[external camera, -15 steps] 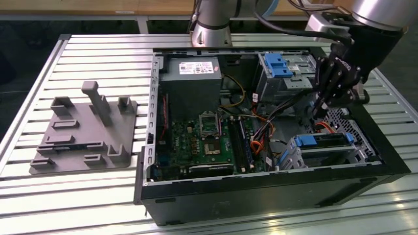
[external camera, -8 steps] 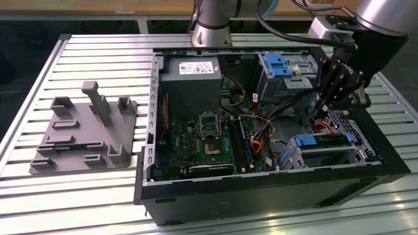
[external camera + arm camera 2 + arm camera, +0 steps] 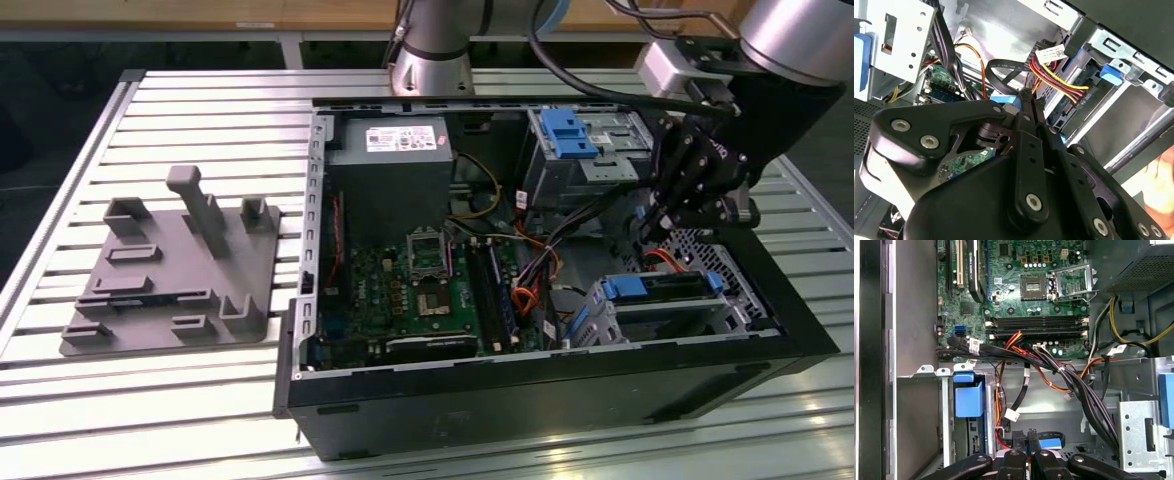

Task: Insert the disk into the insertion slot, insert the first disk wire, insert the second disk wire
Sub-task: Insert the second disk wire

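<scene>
The disk (image 3: pixel 661 292), grey in its blue carrier, lies in the insertion slot (image 3: pixel 674 322), a low silver bay at the case's near right corner. My gripper (image 3: pixel 663 222) hangs just behind it, inside the case. In both wrist views the fingers (image 3: pixel 1026 112) are pressed together on the second disk wire (image 3: pixel 1004 67), a thin dark cable, right beside its small blue plug (image 3: pixel 1004 99) (image 3: pixel 1051 442). A red, yellow and orange wire bundle (image 3: pixel 1061 80) runs to the disk's edge. The carrier's blue end (image 3: pixel 969 395) shows beside the slot's wall (image 3: pixel 944 405).
A taller silver cage with a blue latch (image 3: pixel 574 135) stands behind the gripper. Motherboard (image 3: pixel 427 290) and power supply (image 3: pixel 394 150) take up the case's middle and back. Dark cable bundles (image 3: pixel 1074 380) cross near the slot. A grey fixture plate (image 3: pixel 174 270) lies on the slatted table at the exterior view's left.
</scene>
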Robot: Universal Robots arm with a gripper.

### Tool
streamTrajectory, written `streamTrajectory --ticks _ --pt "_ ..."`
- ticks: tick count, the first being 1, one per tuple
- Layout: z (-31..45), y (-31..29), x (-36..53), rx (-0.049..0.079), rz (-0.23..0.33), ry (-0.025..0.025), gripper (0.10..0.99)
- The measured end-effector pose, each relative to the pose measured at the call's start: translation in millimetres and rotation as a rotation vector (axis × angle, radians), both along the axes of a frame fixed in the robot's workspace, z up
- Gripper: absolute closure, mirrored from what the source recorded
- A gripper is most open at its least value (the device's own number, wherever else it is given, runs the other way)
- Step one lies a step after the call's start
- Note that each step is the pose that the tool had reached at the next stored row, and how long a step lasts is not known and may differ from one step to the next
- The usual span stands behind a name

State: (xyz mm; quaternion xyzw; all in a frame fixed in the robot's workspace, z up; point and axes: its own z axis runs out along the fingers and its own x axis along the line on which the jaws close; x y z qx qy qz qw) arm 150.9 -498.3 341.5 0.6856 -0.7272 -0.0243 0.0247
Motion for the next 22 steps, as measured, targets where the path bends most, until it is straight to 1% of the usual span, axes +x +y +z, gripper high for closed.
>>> streamTrajectory --ticks 5,8,10,14,16,19,22 --pt "0.1 -0.6 0.1 0.0 0.0 0.0 0.945" --pt "0.0 -3.2 0.2 0.001 0.0 0.0001 0.945" --pt "0.1 -6.5 0.1 0.003 0.0 0.0 0.945" --pt "0.7 -13.5 0.1 0.015 0.0 0.0 0.945" --pt "1.9 -16.8 0.1 0.02 0.0 0.0001 0.945" --pt "5.3 -22.3 0.1 0.024 0.0 0.0001 0.945" --pt "6.0 -28.7 0.1 0.03 0.0 0.0001 0.945"
